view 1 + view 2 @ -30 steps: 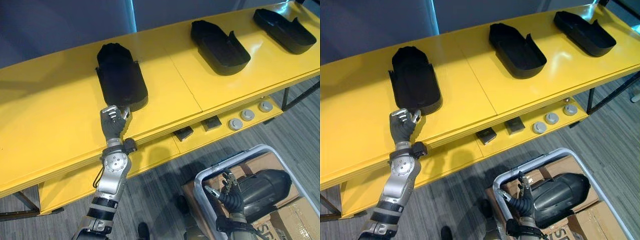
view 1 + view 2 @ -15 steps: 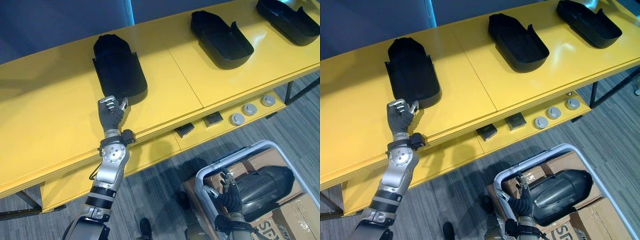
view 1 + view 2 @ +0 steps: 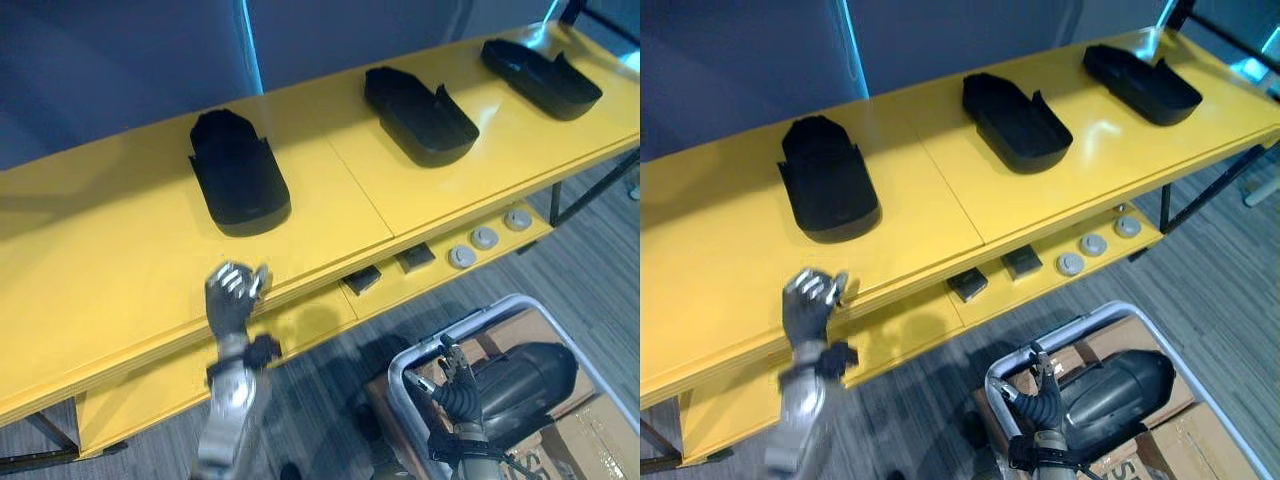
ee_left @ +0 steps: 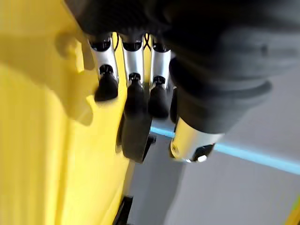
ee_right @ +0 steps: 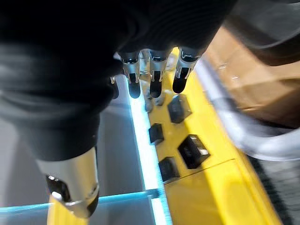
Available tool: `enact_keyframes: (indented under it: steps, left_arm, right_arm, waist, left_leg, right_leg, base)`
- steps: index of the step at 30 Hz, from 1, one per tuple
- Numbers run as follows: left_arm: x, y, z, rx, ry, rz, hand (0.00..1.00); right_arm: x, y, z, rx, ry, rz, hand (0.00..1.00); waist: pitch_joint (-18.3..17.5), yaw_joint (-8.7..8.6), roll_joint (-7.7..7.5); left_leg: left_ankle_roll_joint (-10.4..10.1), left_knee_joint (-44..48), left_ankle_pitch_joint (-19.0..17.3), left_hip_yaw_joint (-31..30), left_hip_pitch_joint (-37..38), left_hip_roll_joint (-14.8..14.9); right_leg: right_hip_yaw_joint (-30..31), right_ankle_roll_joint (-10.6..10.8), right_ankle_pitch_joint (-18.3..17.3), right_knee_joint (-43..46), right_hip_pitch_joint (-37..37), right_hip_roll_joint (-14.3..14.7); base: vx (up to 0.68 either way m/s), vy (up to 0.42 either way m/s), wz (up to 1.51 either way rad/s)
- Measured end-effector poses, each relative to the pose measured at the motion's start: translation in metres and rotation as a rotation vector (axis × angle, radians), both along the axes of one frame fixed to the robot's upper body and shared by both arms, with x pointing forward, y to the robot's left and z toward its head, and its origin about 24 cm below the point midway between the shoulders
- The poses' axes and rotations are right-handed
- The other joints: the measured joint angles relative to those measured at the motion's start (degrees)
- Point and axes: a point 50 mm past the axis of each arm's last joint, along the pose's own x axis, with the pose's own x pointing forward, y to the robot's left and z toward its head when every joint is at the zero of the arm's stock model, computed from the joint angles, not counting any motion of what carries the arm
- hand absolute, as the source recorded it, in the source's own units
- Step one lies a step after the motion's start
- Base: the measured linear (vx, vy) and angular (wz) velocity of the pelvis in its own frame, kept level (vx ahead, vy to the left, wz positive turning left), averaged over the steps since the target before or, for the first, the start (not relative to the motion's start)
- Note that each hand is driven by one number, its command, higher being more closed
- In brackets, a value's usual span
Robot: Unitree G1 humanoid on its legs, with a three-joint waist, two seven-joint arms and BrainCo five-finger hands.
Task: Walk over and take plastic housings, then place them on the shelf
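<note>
Black housing (image 3: 238, 172) released, left hand (image 3: 230, 293) withdrawn

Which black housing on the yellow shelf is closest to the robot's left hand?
The leftmost plastic housing, straight ahead of the left hand; the middle housing and the right housing lie farther right.

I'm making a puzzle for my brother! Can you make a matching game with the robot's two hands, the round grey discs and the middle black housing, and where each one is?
1 left hand
2 right hand
3 round grey discs
4 middle black housing

A on the lower shelf
B on the top yellow shelf
C over the white bin
D raised, open, at the front edge of the shelves

Pairs: 1-D, 2-C, 3-A, 4-B
</note>
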Motion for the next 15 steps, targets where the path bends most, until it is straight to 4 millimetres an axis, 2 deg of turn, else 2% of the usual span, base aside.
enact_keyframes:
  steps: [1,2,3,6,7,8,9,10,11,12,13,14,15]
  left_arm:
    - [-0.009,-0.007,0.0,-0.013,-0.001,-0.023,0.0]
    - [-0.012,-0.015,0.005,0.003,-0.028,-0.048,0.0]
    - [-0.013,-0.018,0.008,0.014,-0.047,-0.062,0.0]
    - [-0.015,-0.034,0.015,0.066,-0.098,-0.123,0.0]
    - [-0.015,-0.039,0.017,0.086,-0.108,-0.137,0.0]
    - [-0.011,-0.045,0.016,0.109,-0.108,-0.154,0.0]
    - [-0.007,-0.047,0.014,0.122,-0.102,-0.164,0.0]
    - [0.001,-0.052,0.006,0.138,-0.067,-0.18,0.0]
    - [0.003,-0.053,-0.002,0.147,-0.032,-0.187,0.0]
    - [0.004,-0.053,-0.005,0.151,-0.02,-0.192,0.0]
    - [0.005,-0.054,-0.01,0.159,-0.001,-0.21,0.0]
    - [0.007,-0.055,-0.014,0.171,0.016,-0.226,0.0]
    - [0.008,-0.056,-0.017,0.177,0.028,-0.232,0.0]
  right_arm:
    - [-0.002,-0.003,0.005,-0.003,-0.02,-0.007,0.0]
    - [-0.003,-0.005,0.011,-0.002,-0.044,-0.013,0.0]
    - [-0.004,-0.004,0.014,0.004,-0.056,-0.014,0.0]
    - [-0.017,0.009,0.03,0.05,-0.119,0.017,0.0]
    - [-0.018,0.013,0.034,0.058,-0.133,0.036,0.0]
    - [-0.017,0.013,0.034,0.06,-0.135,0.037,0.0]
    - [-0.016,0.012,0.033,0.06,-0.135,0.033,0.0]
    - [-0.015,0.009,0.027,0.054,-0.109,0.018,0.0]
    - [-0.013,0.005,0.018,0.047,-0.073,0.004,0.0]
    - [-0.013,0.003,0.014,0.042,-0.058,-0.006,0.0]
    - [-0.012,-0.002,0.007,0.03,-0.026,-0.028,0.0]
    - [-0.013,-0.006,0.001,0.021,-0.002,-0.05,0.0]
    - [-0.013,-0.009,-0.001,0.006,0.01,-0.063,0.0]
  waist:
    - [-2.0,0.61,1.85]
    - [-3.5,0.65,2.6]
    - [-4.1,0.76,2.24]
    - [-6.0,1.09,-0.59]
    - [-6.8,1.34,-1.86]
    - [-7.3,2.47,-1.87]
    - [-7.2,2.53,-2.04]
    - [-7.4,1.94,-2.25]
    - [-7.2,1.59,-1.91]
    - [-7.0,1.48,-1.7]
    - [-7.1,1.37,-1.59]
    - [-7.1,1.25,-1.65]
    - [-7.2,1.12,-1.63]
  left_leg:
    - [-0.4,0.5,-2.5,-4.1,0.3,0.1]
    - [0.6,-0.6,-3.8,-3.9,1.1,0.2]
    - [0.8,-1.0,-3.9,-3.3,1.2,-0.1]
    - [2.0,0.5,-4.5,3.5,1.1,-1.3]
    - [3.0,1.1,-4.5,8.3,0.5,-0.8]
    - [3.9,-0.4,-3.8,14.2,0.1,1.8]
    - [4.0,-1.4,-3.3,17.1,0.4,2.4]
    - [4.3,-3.8,-1.5,22.1,1.9,3.7]
    - [4.2,-6.4,-0.2,27.3,3.8,5.1]
    - [4.1,-7.2,0.1,29.6,4.6,5.8]
    - [3.7,-7.3,0.6,34.1,5.5,7.6]
    - [3.5,-6.7,0.7,37.9,6.2,9.2]
    - [3.4,-6.4,0.6,39.6,6.4,9.9]
  right_leg:
    - [0.1,0.4,-0.5,0.8,-0.2,1.0]
    - [0.1,0.8,-0.7,1.9,-0.7,1.3]
    - [0.3,0.9,-0.8,2.5,-1.2,1.1]
    - [5.6,3.0,1.4,2.7,-2.8,0.5]
    - [5.9,3.2,6.6,1.0,-4.6,1.4]
    - [0.3,-0.9,15.9,-6.2,-4.9,2.2]
    - [-7.4,-2.7,14.6,-4.2,-5.5,2.1]
    - [-20.7,-5.9,4.7,4.5,-6.2,0.6]
    - [-29.0,-7.1,-3.1,12.0,-5.6,-1.6]
    - [-31.4,-6.8,-6.0,14.7,-4.8,-2.6]
    - [-34.7,-5.9,-9.9,18.6,-3.0,-4.9]
    - [-36.5,-5.9,-12.2,21.1,-1.3,-7.5]
    - [-37.3,-5.3,-12.9,22.0,-0.6,-8.8]
  base:
    - [-0.01,0.15,-0.26]
    - [-0.01,0.15,-0.14]
    - [-0.05,0.163,-0.22]
    - [-0.12,0.199,-0.95]
    - [-0.21,0.139,-2.11]
    - [-0.23,0.076,-2.29]
    - [-0.22,0.045,-2.26]
    - [-0.16,0.06,-2.04]
    - [-0.13,0.088,-2.02]
    - [-0.11,0.035,-2.13]
    - [-0.09,-0.027,-2.07]
    - [-0.1,-0.091,-1.99]
    - [-0.07,-0.117,-1.75]
